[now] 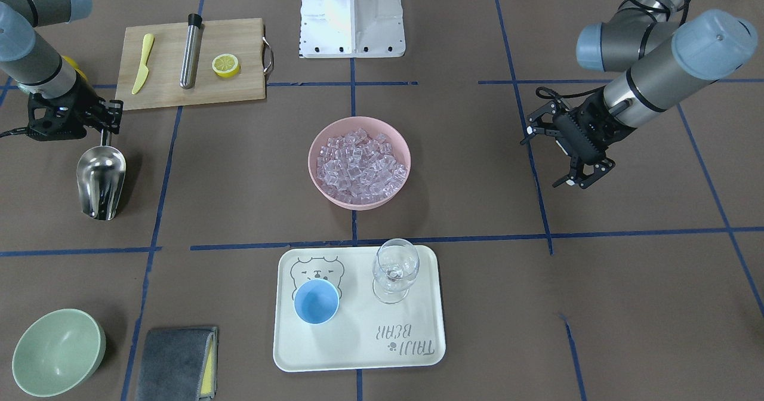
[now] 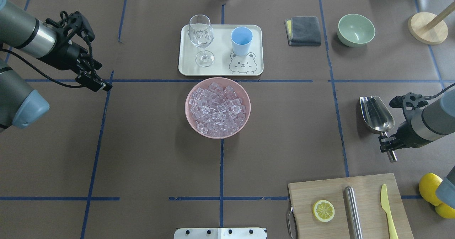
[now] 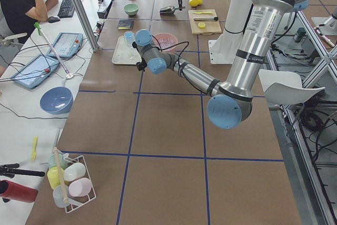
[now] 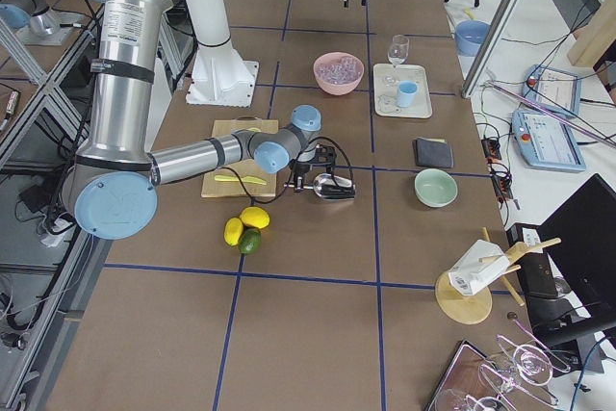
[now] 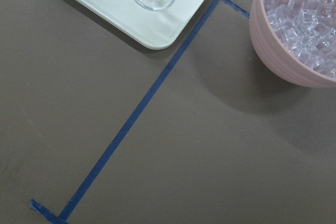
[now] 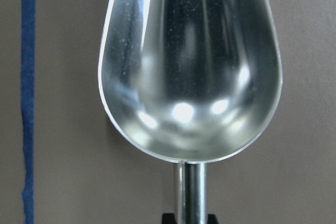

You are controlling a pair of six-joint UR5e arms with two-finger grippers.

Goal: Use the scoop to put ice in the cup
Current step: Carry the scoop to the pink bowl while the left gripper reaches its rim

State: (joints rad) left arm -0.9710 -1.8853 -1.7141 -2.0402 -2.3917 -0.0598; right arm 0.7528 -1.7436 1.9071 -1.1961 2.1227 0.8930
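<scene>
The ice fills a pink bowl at the table's middle; it also shows in the left wrist view. The light-blue cup stands empty on a cream tray, beside a wine glass. My right gripper is shut on the rod handle of the steel scoop, whose empty bowl fills the right wrist view. The scoop sits low over the table, far to the side of the pink bowl. My left gripper is open and empty above the table on the other side.
A wooden cutting board holds a lemon half, a steel cylinder and a yellow knife. Whole lemons lie beside it. A green bowl and a grey cloth sit beyond the scoop.
</scene>
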